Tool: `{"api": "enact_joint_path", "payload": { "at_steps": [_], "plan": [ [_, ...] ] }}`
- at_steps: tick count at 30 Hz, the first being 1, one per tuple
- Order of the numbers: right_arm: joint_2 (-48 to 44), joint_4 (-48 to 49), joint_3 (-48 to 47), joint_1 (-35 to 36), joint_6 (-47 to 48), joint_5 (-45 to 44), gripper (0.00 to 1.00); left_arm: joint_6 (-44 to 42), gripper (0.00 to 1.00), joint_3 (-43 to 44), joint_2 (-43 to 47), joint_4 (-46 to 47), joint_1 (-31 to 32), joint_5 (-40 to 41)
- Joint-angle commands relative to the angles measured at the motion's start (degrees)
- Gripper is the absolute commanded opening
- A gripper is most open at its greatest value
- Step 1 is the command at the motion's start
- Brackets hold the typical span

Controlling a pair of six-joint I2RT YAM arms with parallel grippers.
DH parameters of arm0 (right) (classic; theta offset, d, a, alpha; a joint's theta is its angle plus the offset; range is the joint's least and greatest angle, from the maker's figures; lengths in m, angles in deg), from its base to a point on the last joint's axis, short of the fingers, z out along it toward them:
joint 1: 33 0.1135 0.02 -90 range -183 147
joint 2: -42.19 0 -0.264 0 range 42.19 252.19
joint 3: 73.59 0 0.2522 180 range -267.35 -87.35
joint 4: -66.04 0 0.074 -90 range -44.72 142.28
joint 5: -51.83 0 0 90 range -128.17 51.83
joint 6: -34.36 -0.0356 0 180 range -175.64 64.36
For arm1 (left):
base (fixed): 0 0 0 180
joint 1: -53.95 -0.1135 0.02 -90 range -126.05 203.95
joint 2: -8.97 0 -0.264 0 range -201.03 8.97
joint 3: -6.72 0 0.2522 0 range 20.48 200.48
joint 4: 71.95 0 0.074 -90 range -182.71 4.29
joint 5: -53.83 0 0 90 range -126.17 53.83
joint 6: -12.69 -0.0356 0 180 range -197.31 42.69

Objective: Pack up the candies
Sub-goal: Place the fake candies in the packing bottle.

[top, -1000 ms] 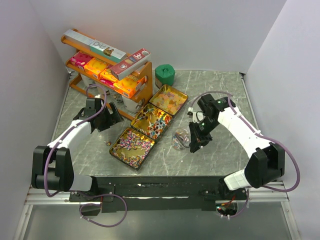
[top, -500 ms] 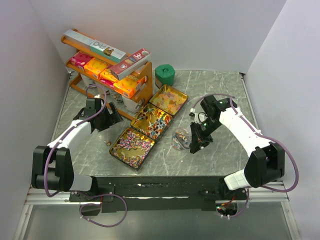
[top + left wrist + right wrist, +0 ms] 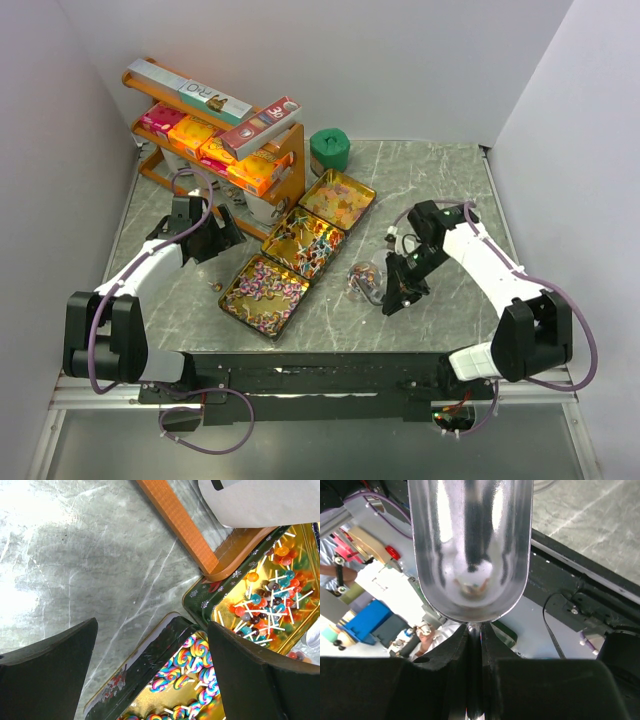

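Observation:
Three open gold tins lie in a diagonal row and hold the candies. The near tin [image 3: 263, 295] has swirled pink-purple lollipops [image 3: 197, 675], the middle tin [image 3: 305, 243] red and blue ones [image 3: 265, 605], and the far tin [image 3: 338, 198] orange-yellow ones. My left gripper [image 3: 215, 240] hangs open just left of the near tin, whose corner shows between its fingers [image 3: 50, 665]. My right gripper [image 3: 402, 282] sits right of a small clear jar [image 3: 361, 279]. It is shut on the thin handle of a shiny metal scoop [image 3: 470, 545]. I cannot tell whether the bowl holds a candy.
An orange wooden rack [image 3: 215, 140] with orange and pink boxes stands at the back left; its foot [image 3: 180, 527] lies close to my left gripper. A green container [image 3: 329, 150] sits behind the far tin. Grey walls close in both sides.
My right arm has drawn the scoop a little toward the near right, away from the tins. The left arm has not moved.

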Motion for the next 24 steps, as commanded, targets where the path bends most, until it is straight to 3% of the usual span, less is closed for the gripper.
{"api": "enact_joint_path", "payload": {
  "at_steps": [1, 12, 24],
  "plan": [
    [-2.27, -7.91, -1.30, -1.15, -0.71, 0.88, 0.00, 0.04, 0.96, 0.57, 1.33, 0.81, 0.02, -0.23],
    [-2.97, -5.36, -2.37, -3.52, -2.73, 7.46, 0.00, -0.05, 0.96, 0.48, 1.95, 0.38, 0.02, 0.82],
    [-7.72, 0.09, 5.01, -5.11, -7.56, 16.17, 0.00, -0.32, 0.96, 0.31, 2.56, 0.64, 0.11, 1.00]
  ]
}}
